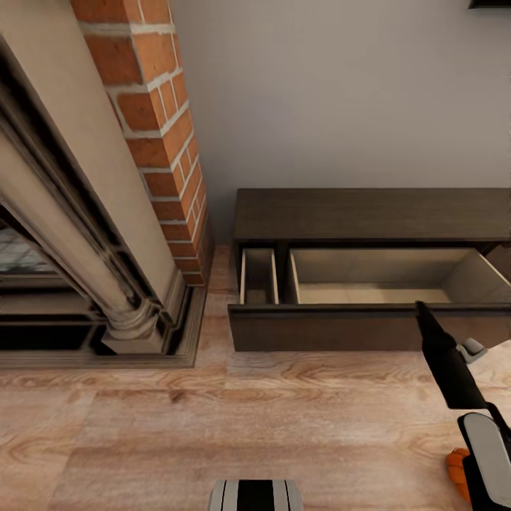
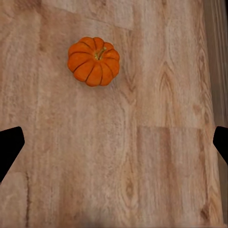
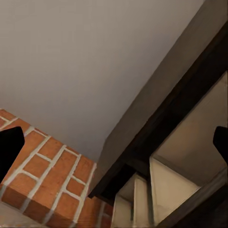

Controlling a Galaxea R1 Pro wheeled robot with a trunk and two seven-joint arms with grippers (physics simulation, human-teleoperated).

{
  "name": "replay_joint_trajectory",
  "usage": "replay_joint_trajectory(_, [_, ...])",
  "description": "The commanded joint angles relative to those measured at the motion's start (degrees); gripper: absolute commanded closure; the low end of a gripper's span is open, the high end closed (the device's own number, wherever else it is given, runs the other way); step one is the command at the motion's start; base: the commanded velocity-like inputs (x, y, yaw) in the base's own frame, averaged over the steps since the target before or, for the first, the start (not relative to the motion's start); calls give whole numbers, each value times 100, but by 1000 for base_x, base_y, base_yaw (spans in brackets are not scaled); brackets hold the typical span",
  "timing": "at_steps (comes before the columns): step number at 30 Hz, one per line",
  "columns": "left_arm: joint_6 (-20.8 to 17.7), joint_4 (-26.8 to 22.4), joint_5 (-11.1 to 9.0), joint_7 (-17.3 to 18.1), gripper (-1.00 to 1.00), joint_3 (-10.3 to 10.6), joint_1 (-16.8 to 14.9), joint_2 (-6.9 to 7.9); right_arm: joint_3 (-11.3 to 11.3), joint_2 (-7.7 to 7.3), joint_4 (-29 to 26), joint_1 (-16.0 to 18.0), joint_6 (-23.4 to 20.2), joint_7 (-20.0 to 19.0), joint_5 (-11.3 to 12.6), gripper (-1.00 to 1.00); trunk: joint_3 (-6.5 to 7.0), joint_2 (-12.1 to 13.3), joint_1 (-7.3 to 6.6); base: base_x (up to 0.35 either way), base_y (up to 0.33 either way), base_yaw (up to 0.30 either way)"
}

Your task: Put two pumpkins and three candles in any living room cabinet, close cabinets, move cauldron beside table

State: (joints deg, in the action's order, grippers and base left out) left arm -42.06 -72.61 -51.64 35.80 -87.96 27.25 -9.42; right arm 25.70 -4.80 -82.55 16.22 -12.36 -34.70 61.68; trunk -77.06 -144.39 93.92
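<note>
- I see a bright orange, ribbed pumpkin (image 2: 93,61).
- My cabinet (image 1: 369,213) is dark brown, pale beige inside.
- Red brick column (image 1: 152,121), pale grained floor (image 1: 213,426).

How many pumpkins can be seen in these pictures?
2. One pumpkin lies on the wood floor in the left wrist view. An orange piece at the head view's lower right edge, behind the right arm, may be the other, mostly hidden.

pumpkin (image 1: 456,471) mostly behind arm (image 1: 490,454)
</note>
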Motion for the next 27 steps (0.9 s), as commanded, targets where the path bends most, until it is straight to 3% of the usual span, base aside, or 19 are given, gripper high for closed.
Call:
replay_joint_trajectory(1, [-35, -6, -4, -3, -100, 1, -1, -1, -14, -4, -141, -48, -203, 127, 56, -100, 20, 0, -3, 0, 0, 0])
replay_joint_trajectory(3, [-34, -10, 47, -6, -100, 36, -1, -2, -63, -25, -393, -118, -553, 414, 53, -100, 64, 3, -8, 0, 0, 0])
replay_joint_trajectory(5, [-32, -15, 99, -9, -100, 120, -1, 0, -181, -61, -680, -162, -1230, 864, 12, -100, 109, 6, -13, 0, 0, 0])
replay_joint_trajectory(6, [-30, -19, 119, -12, -100, 176, -1, 0, -327, -78, -792, -151, -1665, 1155, -100, -100, 131, 7, -16, 0, 0, 0])
replay_joint_trajectory(10, [-25, -33, 145, -14, -100, 285, -1, 1, -840, -108, -909, -97, -2234, 1558, -570, -100, 221, 12, -26, 0, 0, -25])
replay_joint_trajectory(13, [-22, -115, 175, -16, -100, 397, -1, 1, -1261, -117, -952, -33, -2436, 1703, -1000, -100, 296, 16, -34, 0, 0, -115])
replay_joint_trajectory(14, [34, -208, 270, -17, -100, 559, -1, 1, -1615, -122, -975, 10, -2543, 1778, -1316, -100, 324, 18, -36, 0, 0, -158])
replay_joint_trajectory(16, [118, -248, 378, -10, -100, 653, -4, 1, -1836, -124, -984, 28, -2581, 1808, -1443, -100, 380, 20, -42, 0, 0, -165])
replay_joint_trajectory(17, [258, -283, 518, 1, -100, 741, -4, 2, -2175, -127, -991, 81, -2612, 1836, -1559, -100, 409, 22, -44, 0, 0, -174])
replay_joint_trajectory(21, [357, -303, 609, 9, -100, 795, -3, 0, -2461, -130, -996, 136, -2608, 1851, -1754, -100, 526, 27, -54, 0, 0, -177])
replay_joint_trajectory(22, [424, -308, 664, -1, -100, 835, -1, -1, -2860, -74, -999, 174, -2564, 1861, -2479, -100, 556, 28, -57, 0, 0, -174])
replay_joint_trajectory(27, [439, -307, 671, -10, -100, 840, -2, -5, -3270, -41, -999, 173, -2540, 2043, -2729, -100, 704, 35, -70, 0, 0, -185])
